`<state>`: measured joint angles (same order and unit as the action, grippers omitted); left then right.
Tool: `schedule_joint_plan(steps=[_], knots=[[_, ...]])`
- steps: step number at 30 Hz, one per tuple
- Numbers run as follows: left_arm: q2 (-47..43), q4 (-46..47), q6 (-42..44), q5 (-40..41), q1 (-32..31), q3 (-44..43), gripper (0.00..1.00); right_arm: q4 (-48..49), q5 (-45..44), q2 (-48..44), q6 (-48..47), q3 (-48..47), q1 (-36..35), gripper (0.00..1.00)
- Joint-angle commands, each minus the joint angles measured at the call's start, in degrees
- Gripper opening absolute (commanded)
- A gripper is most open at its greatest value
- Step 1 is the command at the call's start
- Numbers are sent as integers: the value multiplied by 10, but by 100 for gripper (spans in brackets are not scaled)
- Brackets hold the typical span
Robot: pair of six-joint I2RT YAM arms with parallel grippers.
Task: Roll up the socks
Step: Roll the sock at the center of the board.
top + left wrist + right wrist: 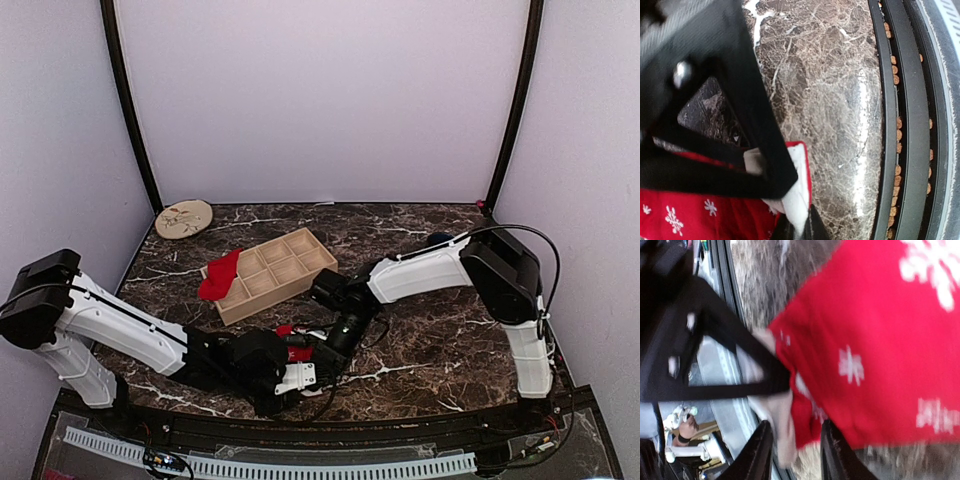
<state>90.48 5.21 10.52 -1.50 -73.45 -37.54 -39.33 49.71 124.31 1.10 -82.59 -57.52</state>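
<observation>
Sock [287, 331] lies just on the near side of box [270, 270], left gripper [799, 227] pinching its cuff [800, 175], right gripper [795, 450] spread around that edge; left should hold firm so the roll forms tight

**Layout on the table [430, 335]**

Middle: box [278, 270], first sock [219, 276] draped over its left end. Far-left corner, behind box: plate [184, 218]. In front of box, near front edge: second sock [289, 331], lying on the table.

Wooden compartmented box [275, 272], set askew mid-table on the dark veined marble tabletop [400, 225]. Round tan disc [184, 218] with a faint pattern lies flat at the far left corner, well apart from the box.
</observation>
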Motion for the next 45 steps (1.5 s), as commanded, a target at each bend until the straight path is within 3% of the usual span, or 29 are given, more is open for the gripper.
schedule_joint_plan(steps=[1, 8, 19, 34, 45], knots=[[8, -28, -19, -67, 22, 0, 1, 57, 2, -52, 31, 49, 25, 33], [21, -31, -12, -143, 73, -17, 0, 121, -10, -95, 69, 108, 48, 35], [80, -58, -13, -306, 144, -69, 0, 217, -126, -169, 122, 193, 63, 39], [125, -103, -24, -405, 179, -105, 1, 400, -315, -322, 204, 369, 79, 39], [201, -180, 8, -505, 216, -170, 1, 437, -465, -462, 144, 456, -56, 39]])
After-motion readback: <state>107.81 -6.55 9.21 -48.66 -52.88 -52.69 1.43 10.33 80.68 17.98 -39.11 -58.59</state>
